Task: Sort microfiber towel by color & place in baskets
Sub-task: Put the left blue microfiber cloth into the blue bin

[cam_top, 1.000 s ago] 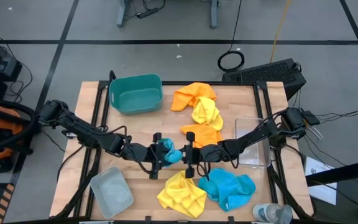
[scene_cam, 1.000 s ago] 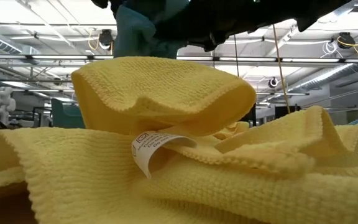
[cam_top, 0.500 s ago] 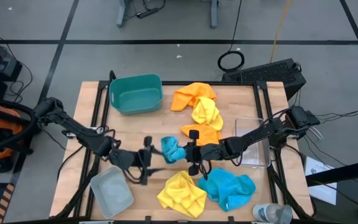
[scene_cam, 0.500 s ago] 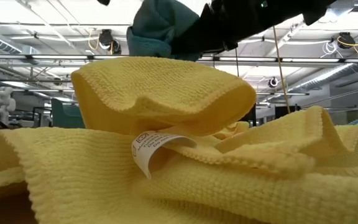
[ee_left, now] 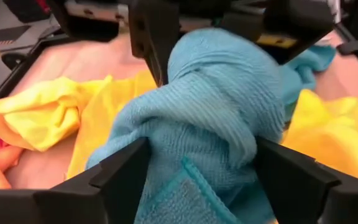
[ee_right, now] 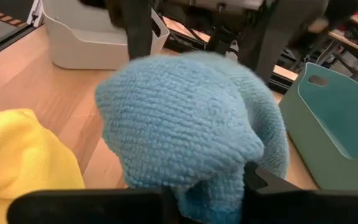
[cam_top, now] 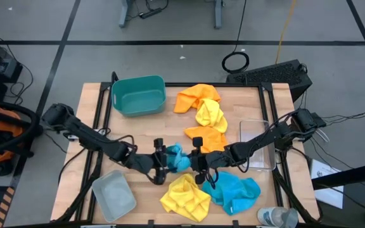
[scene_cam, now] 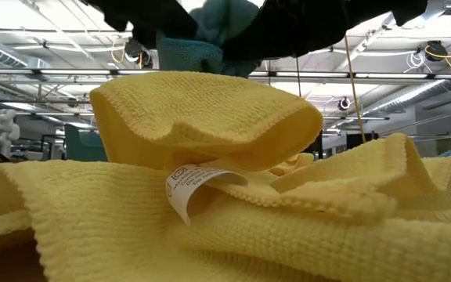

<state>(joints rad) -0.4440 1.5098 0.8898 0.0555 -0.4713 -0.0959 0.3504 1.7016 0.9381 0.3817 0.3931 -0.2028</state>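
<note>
A bright blue towel (cam_top: 176, 158) is bunched into a ball between my two grippers over the table's middle. My right gripper (cam_top: 197, 161) is shut on it. My left gripper (cam_top: 161, 161) faces it, and its open fingers (ee_left: 126, 177) stand on either side of the ball (ee_left: 216, 106). In the low view the ball (scene_cam: 210, 35) hangs high above a yellow towel (scene_cam: 210, 157). On the table lie a second blue towel (cam_top: 233, 190), a yellow one (cam_top: 184, 197), two orange ones (cam_top: 196, 96) (cam_top: 206, 136) and another yellow one (cam_top: 210, 114). My right gripper holds the blue towel's bunched end (ee_right: 204, 180) pinched between its two fingers, level, from the table's right. Several folds are gathered in the hold. The ball bulges out in front of the fingers, lifted clear of the table. My left gripper: the ball fills the gap between its fingers (ee_left: 284, 177), and I cannot tell whether they touch it.
The teal basket (cam_top: 138, 80) stands at the far left and the pale grey basket (cam_top: 101, 185) at the near left corner. The clear basket (cam_top: 258, 123) sits at the right edge under the right arm. A clear bottle (cam_top: 277, 217) lies at the near right corner.
My left gripper backed away from the blue towel toward the table's left and near edge, then came back, so its fingers flank the ball again. The towel stayed in my right gripper the whole time, shifting only slightly.
</note>
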